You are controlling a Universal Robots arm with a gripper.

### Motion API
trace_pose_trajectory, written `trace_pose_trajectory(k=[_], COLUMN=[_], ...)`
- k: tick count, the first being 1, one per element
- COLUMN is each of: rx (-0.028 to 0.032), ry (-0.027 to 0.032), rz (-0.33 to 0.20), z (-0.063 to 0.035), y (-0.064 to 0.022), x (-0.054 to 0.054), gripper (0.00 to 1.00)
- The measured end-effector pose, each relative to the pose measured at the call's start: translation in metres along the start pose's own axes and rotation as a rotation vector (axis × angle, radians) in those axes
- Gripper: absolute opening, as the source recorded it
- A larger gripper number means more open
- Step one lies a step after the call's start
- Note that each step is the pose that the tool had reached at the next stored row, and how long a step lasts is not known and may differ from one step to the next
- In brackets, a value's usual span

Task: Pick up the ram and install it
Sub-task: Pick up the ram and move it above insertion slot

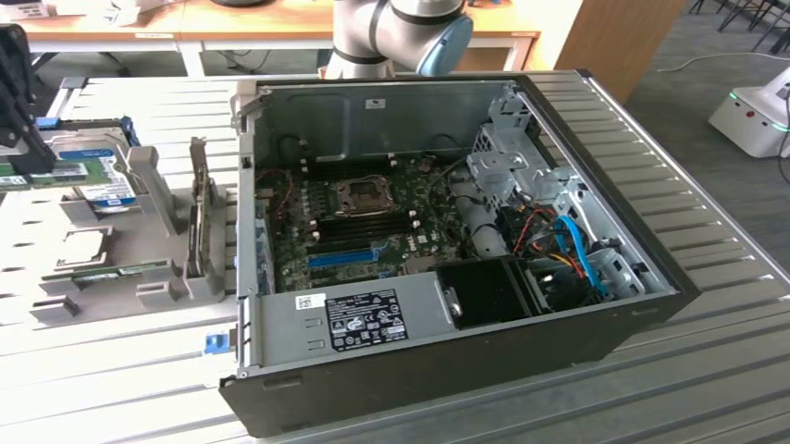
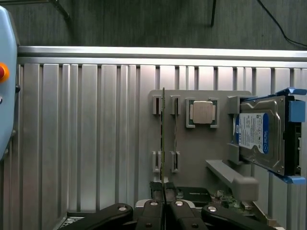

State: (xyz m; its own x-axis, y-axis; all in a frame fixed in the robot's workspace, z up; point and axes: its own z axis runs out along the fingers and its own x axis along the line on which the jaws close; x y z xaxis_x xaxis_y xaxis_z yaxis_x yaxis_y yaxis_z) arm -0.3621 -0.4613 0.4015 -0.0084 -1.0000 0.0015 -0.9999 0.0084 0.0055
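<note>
The ram (image 2: 163, 139) is clamped edge-on between the jaws above the slots of the grey holder (image 2: 201, 158) on the desk (image 2: 86, 143), near the hard drive (image 2: 259, 134).

Exterior: high, oblique over computer case (image 1: 370, 120). Wrist: downward, close. Shared: parts holder (image 2: 201, 148).

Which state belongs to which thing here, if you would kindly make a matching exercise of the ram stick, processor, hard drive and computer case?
1. thin green ram stick
2. square silver processor chip
3. silver hard drive with blue label
4. black metal computer case

A. side open, motherboard showing
B. clamped in the shut gripper
C. flat in the grey plastic holder's recess
D. fitted with blue rails

Pairs: 1-B, 2-C, 3-D, 4-A
</note>
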Motion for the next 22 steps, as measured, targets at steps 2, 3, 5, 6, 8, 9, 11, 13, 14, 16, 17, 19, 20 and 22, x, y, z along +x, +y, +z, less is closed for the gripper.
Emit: trace_pose_trajectory(k=[2, 3, 5, 6, 8, 9, 11, 13, 14, 16, 17, 19, 20, 22], rx=[-0.0001, -0.0001, 0.0000, -0.0001, -0.0001, -0.0001, -0.0002, -0.0001, -0.0001, -0.0001, -0.0001, -0.0002, -0.0001, -0.0001], ry=[0.0001, 0.0001, 0.0000, 0.0000, 0.0000, 0.0000, 0.0001, 0.0000, 0.0000, 0.0000, 0.0000, 0.0001, 0.0000, 0.0000], rz=[0.000, 0.000, 0.000, 0.000, 0.000, 0.000, 0.000, 0.000, 0.000, 0.000, 0.000, 0.000, 0.000, 0.000], z=[-0.0001, -0.0001, 0.0000, -0.0001, -0.0001, -0.0001, -0.0002, -0.0002, -0.0002, -0.0002, -0.0002, -0.0003, -0.0003, -0.0003], y=[-0.0054, -0.0079, -0.0126, -0.0149, -0.0197, -0.0220, -0.0268, -0.0315, -0.0337, -0.0385, -0.0407, -0.0454, -0.0477, -0.0525], x=[0.000, 0.000, 0.000, 0.000, 0.000, 0.000, 0.000, 0.000, 0.000, 0.000, 0.000, 0.000, 0.000, 0.000], gripper=[0.12, 0.12, 0.12, 0.12, 0.12, 0.12, 0.12, 0.12, 0.12, 0.12, 0.12, 0.12, 0.12, 0.12])
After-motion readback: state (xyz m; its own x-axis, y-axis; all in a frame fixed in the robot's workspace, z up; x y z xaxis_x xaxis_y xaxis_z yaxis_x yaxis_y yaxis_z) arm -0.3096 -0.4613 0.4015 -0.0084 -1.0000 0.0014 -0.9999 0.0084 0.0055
